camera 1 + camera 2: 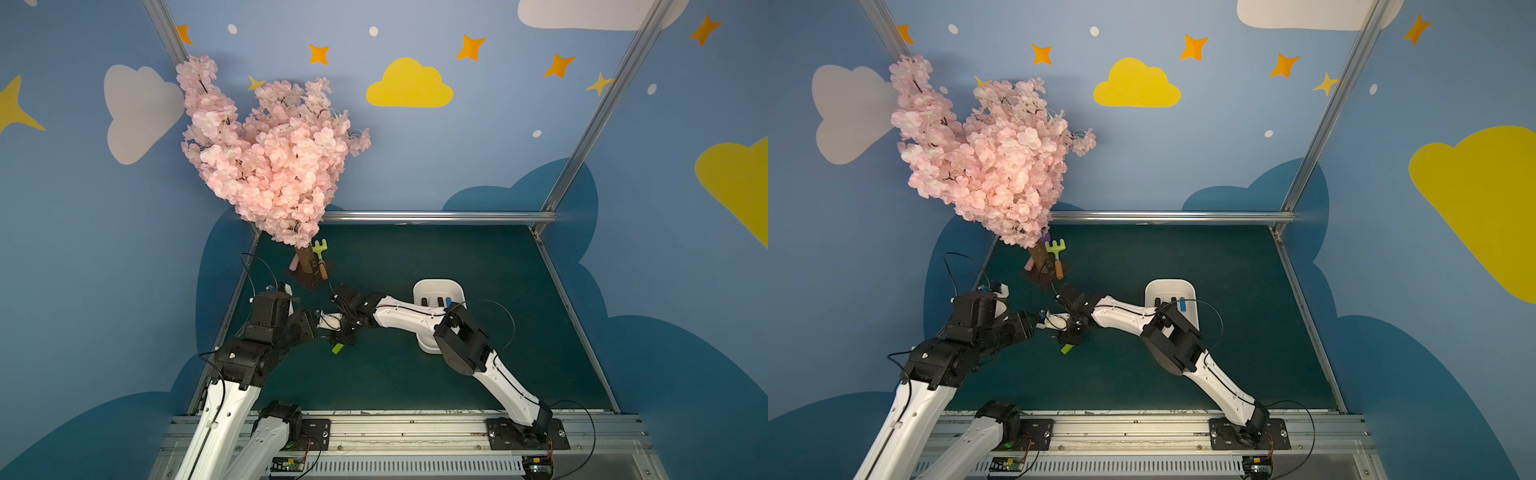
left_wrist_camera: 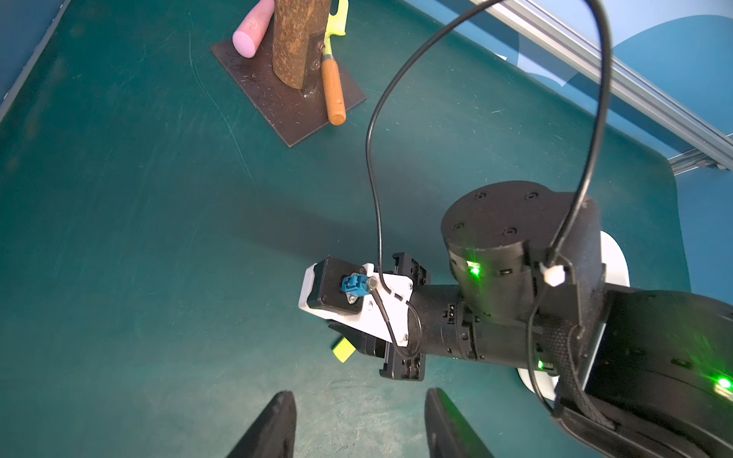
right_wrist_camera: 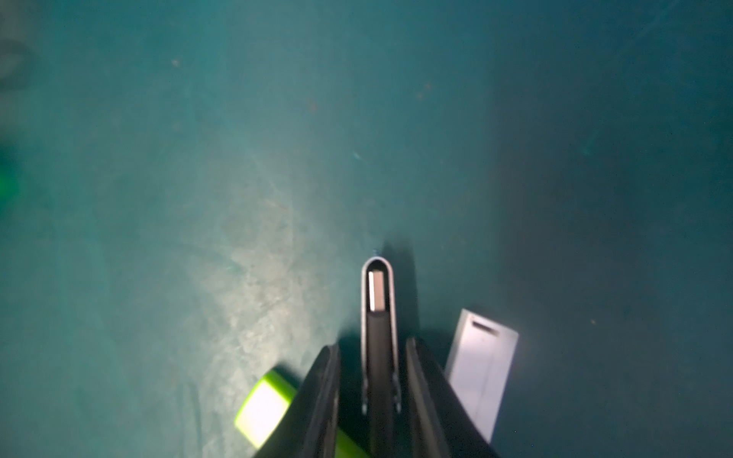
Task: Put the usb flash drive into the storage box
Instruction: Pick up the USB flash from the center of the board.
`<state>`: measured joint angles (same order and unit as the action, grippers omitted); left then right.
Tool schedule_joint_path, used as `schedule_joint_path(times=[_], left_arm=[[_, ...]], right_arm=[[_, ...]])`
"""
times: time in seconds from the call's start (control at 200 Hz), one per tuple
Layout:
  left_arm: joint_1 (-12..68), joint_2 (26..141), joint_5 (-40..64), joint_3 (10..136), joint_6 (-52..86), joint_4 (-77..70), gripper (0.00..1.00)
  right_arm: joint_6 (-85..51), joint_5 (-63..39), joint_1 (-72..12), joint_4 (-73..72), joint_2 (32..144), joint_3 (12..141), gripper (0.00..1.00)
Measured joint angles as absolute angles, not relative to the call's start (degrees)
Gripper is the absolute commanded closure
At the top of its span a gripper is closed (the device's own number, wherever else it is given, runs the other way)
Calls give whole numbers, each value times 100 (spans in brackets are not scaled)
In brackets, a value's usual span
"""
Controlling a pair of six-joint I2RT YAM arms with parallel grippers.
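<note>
The right gripper [image 3: 373, 380] has its jaws nearly closed around a black swivel flash drive [image 3: 377, 337] on the mat, left of the storage box [image 1: 436, 286]. The left gripper [image 2: 359, 428] hangs half-open, empty. The neighbouring green drive [image 3: 263, 412] and white drive [image 3: 482, 368] could get knocked if the jaws drag.

A dark green tabletop [image 1: 478, 257] carries everything. Near its far left corner lies a dark brown square base plate [image 1: 311, 275] bearing a rough brown trunk [image 2: 295, 43]. Toward the right side, about midway between near and far edges, sits the white, shallow, rounded-corner plastic storage box [image 1: 432, 286]. Left of the middle, a lime-green rectangular flash drive [image 3: 263, 410] lies flat on the surface, and close by it a pale grey flat rectangular drive [image 3: 482, 368] with a slot at one end.
</note>
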<state>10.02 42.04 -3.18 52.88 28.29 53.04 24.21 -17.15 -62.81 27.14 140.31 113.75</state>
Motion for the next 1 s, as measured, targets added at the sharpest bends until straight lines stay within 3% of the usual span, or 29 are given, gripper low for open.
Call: schedule_joint_path(times=[0.22,0.435,0.561,1.001], left_arm=[[1002,4204,-318,5286,2829,5304,44],[1002,4200,-318,5286,2829,5304,44],[1002,4193,-320,5286,2829,5304,44],[1002,4125,-344,5284,2832,5304,44]], right_arm=[[2403,-1553,-6329,2794,14062,11465,71],[2259,-1457,-6335,2757,14077,11509,87],[2145,-1433,-6355,2613,14051,11419,92],[1391,-1457,-6292,1815,13194,10009,95]])
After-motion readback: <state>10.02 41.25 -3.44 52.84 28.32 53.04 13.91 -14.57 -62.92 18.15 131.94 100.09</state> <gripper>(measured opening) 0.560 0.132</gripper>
